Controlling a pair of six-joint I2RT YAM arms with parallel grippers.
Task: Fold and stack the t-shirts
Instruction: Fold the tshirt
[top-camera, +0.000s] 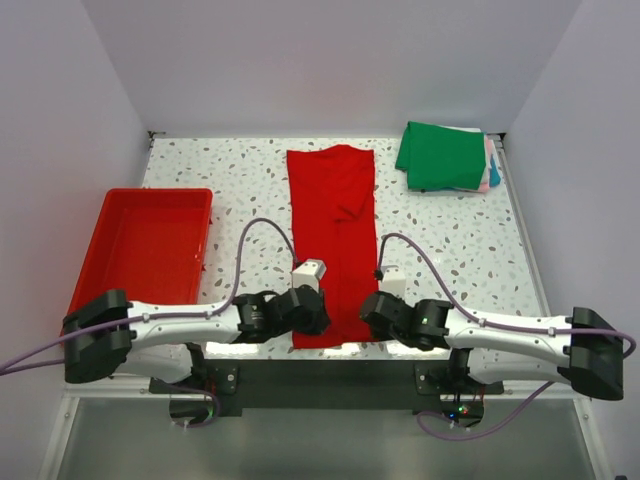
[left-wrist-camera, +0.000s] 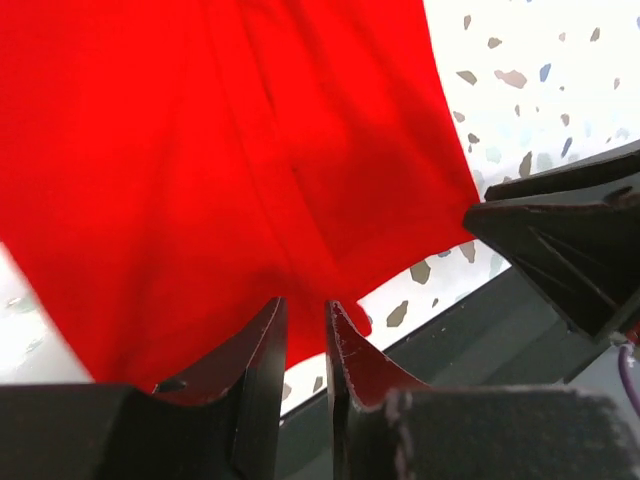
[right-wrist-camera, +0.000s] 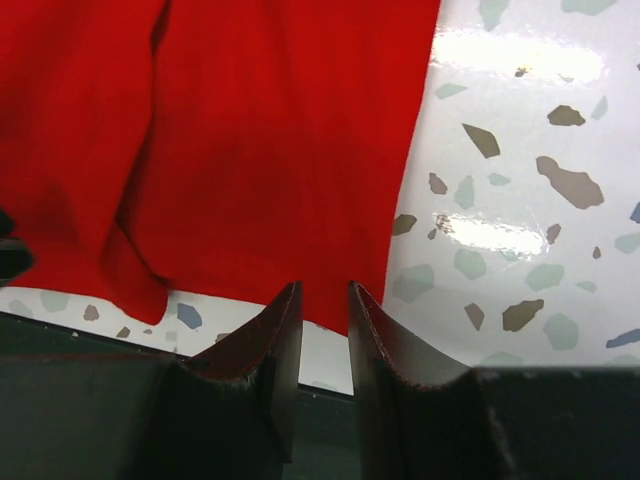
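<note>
Red soft cloth fills both wrist views: the plain red short-sleeved t-shirt (top-camera: 332, 240) lies flat on the speckled white table (top-camera: 450, 250) as a long narrow strip. Its sides are already turned in, its collar end is far from the arms, and its hem is at the near edge.

The left gripper (left-wrist-camera: 303, 305) sits at the hem's left corner and the right gripper (right-wrist-camera: 325, 290) at its right corner. Each one's jaws stand a narrow gap apart, and we see cloth, table and edge through the gap, so neither has cloth clamped as far as we can tell.

We judge the lengthwise fold done and the crosswise fold in hand. Next, both sets of fingers need to get under the hem corners, pinch all the layers together, then lift and carry the hem evenly toward the collar so the strip halves without skewing.

The green-topped stack of folded t-shirts (top-camera: 442, 155) waits at the far right corner, well apart from the red one. The rigid red plastic tray (top-camera: 205, 230) stands at the left.
</note>
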